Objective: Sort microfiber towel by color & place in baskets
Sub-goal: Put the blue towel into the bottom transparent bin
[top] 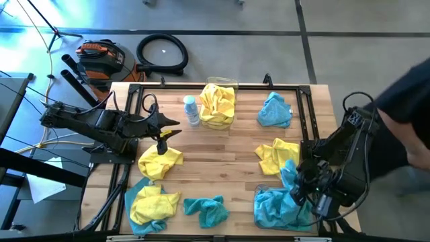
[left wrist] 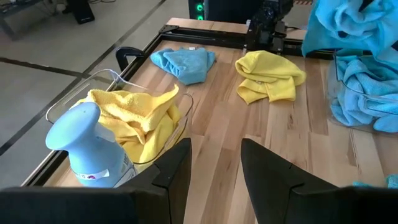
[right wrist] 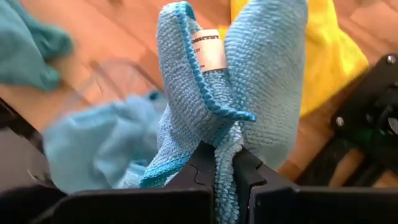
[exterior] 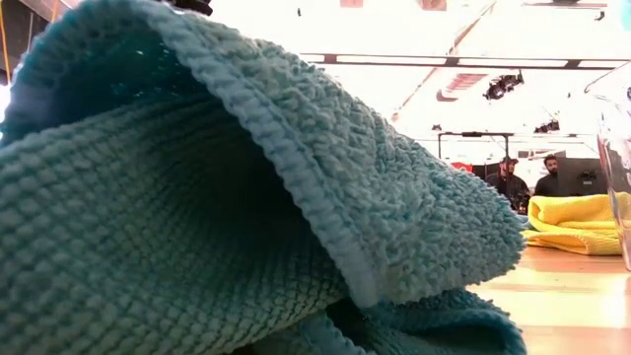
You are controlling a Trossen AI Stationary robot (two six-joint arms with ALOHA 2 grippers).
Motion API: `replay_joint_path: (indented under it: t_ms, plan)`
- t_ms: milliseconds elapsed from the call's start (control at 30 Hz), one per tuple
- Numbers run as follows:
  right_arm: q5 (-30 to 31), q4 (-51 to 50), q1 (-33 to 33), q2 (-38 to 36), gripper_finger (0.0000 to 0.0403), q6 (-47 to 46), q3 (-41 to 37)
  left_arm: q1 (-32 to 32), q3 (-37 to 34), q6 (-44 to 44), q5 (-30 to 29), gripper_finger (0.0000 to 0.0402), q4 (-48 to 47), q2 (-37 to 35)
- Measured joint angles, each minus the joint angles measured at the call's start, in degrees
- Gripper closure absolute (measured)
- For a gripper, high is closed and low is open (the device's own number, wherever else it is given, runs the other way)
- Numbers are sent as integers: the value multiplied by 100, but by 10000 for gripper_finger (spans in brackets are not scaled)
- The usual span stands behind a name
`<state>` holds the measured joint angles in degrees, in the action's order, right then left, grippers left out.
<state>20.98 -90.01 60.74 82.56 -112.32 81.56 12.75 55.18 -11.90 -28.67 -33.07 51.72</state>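
High view first: the right gripper (top: pixel 300 183) is at the near right of the table, fingers pinched tight on a teal-blue towel (right wrist: pixel 230 93), which the right wrist view shows bunched upward with its white label showing. It hangs just beside the near-right basket (top: pixel 258 199), which already holds a heap of teal cloth. The far basket (top: pixel 232 85), at the middle of the far edge, has yellow towels in it, with a small white-and-blue bottle (top: pixel 191 109) standing just to its left.

The left gripper (top: pixel 163 132) hovers at mid-left above the wood, its fingers apart and holding nothing, as the left wrist view shows.

By my reckoning the sorting is perhaps half done. Loose on the table are a yellow towel (top: pixel 160 161) near the left gripper, a yellow one lying on a teal one (top: pixel 153 205) at the near left, a teal one (top: pixel 206 210) at the near middle, a teal one (top: pixel 275 111) at the far right, and a yellow one (top: pixel 277 154) just left of the right arm. The held teal towel looks bound for the near-right basket.
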Motion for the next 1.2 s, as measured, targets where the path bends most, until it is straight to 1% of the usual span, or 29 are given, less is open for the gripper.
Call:
replay_joint_path:
  t_ms: [200,433,533,733,900,967,1133,1200]
  plan:
    - [-505,244,485,367,402,-181,0,0,0,-2,-2,273,-3,0]
    - [-648,1367,918,909,402,-606,2,2,0,-2,-2,273,-3,0]
    - [-680,1693,949,1192,402,-568,2,2,0,0,-10,273,-5,0]
    - [-963,1677,903,1729,402,-275,4,2,0,2,-41,273,-10,0]
    - [-1173,1692,799,2100,402,-467,-13,2,0,2,-61,273,-10,0]
    - [-1237,2003,745,2112,402,-477,-184,2,0,0,-61,273,-10,0]
    - [-1271,3569,670,2106,402,-475,-1049,4,0,-1,-61,273,-8,0]
    - [-1355,3957,674,2073,402,-588,-1355,4,0,-2,-61,273,-10,0]
